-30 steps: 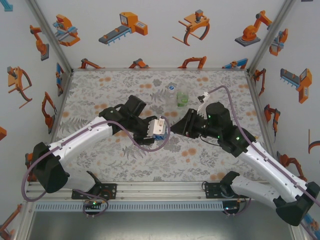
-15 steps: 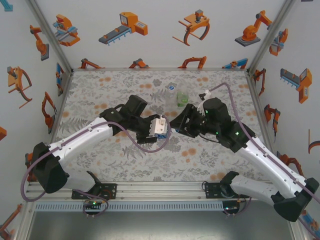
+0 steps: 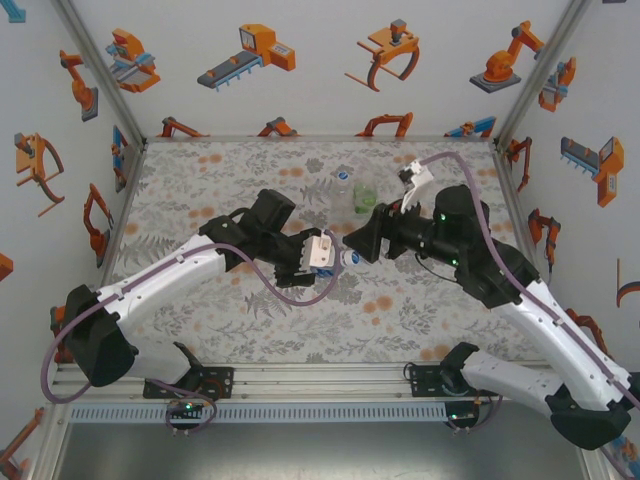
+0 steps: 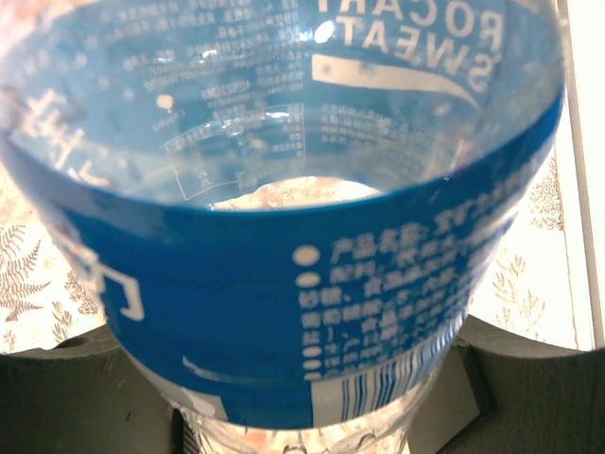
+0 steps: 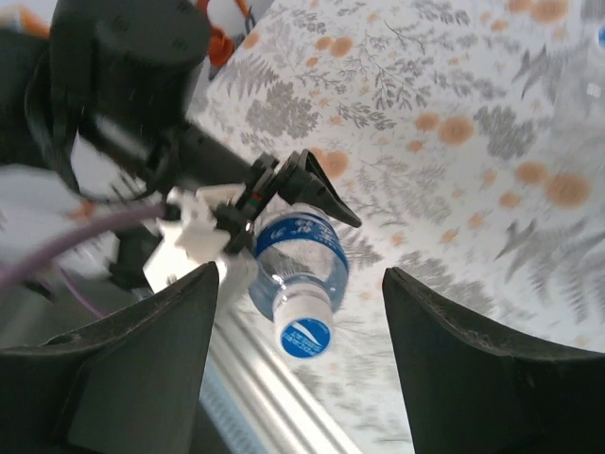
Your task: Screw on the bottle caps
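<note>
One risk first: cross-threading or skidding off the small round white plastic cap on closing off-axis, given the slanted, mid-air pose of the blue-labelled clear plastic bottle over the flower-patterned bench. Also possible: spinning the whole body inside a weak clamp instead of turning the cap. Left fingers: clamped on the label band, cap end pointed at the right arm. Right fingers: apart, still short of the cap, touching nothing. Green-tinted bottle and plain clear bottle: upright at the far side of the bench, just beside each other; cannot tell whether capped.
</note>
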Controlling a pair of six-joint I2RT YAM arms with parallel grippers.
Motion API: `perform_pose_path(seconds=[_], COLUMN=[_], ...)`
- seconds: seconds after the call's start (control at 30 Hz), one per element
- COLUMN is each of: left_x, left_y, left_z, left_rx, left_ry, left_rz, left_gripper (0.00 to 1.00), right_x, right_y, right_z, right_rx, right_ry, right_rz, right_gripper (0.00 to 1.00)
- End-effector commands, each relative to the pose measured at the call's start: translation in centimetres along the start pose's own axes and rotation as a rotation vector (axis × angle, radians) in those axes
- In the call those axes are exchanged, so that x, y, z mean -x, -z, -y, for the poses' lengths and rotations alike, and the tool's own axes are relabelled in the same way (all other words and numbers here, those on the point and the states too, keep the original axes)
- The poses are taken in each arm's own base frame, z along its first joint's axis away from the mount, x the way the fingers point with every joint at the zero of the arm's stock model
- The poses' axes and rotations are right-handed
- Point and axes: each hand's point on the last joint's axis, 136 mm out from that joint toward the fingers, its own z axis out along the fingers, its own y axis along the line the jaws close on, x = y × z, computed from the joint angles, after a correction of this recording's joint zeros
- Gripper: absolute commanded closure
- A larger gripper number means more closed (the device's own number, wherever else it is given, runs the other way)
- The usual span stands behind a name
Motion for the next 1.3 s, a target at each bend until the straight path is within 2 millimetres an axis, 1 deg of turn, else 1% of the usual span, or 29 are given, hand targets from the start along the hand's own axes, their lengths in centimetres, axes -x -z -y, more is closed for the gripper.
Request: perform_pose_path(seconds=[0.0,0.03,0.1,0.13,0.33,0.47,0.77,1.2,1.27], left_x=[1.6,1.6,1.6,1.6,1.8,2.1,2.1,2.1,2.1], left_y=[0.8,0.8,0.8,0.8,0.9,1.0,1.1,1.0,1.0], left_z=[0.0,0.0,0.1,0.2,0.3,0.5,0.6,0.6,0.6], left_rx=[-0.008,-0.011,-0.013,-0.017,-0.02,-0.031,-0.035,-0.039,-0.038], left_ry=[-0.034,-0.034,-0.035,-0.034,-0.039,-0.039,-0.042,-0.043,-0.043], left_rz=[0.051,0.049,0.052,0.053,0.062,0.074,0.076,0.077,0.077], left_gripper=[1.0,1.0,1.0,1.0,1.0,1.0,1.0,1.0,1.0], right_x=[-0.4,-0.7,-2.2,-2.8,-4.3,-5.1,-5.8,-6.4,-6.4], right_y=[0.7,0.8,1.4,1.6,2.2,2.0,1.5,0.0,-0.1], right_z=[-3.0,-3.3,-4.7,-5.1,-6.3,-6.1,-5.5,-4.6,-4.6], right_rx=[0.165,0.189,0.295,0.332,0.448,0.456,0.45,0.433,0.433], right_ry=[0.398,0.458,0.632,0.685,0.817,0.853,0.883,0.883,0.883], right_rz=[0.017,0.008,-0.02,-0.028,-0.03,-0.044,-0.068,-0.082,-0.08], right_gripper=[0.36,0.36,0.38,0.39,0.4,0.41,0.42,0.51,0.55])
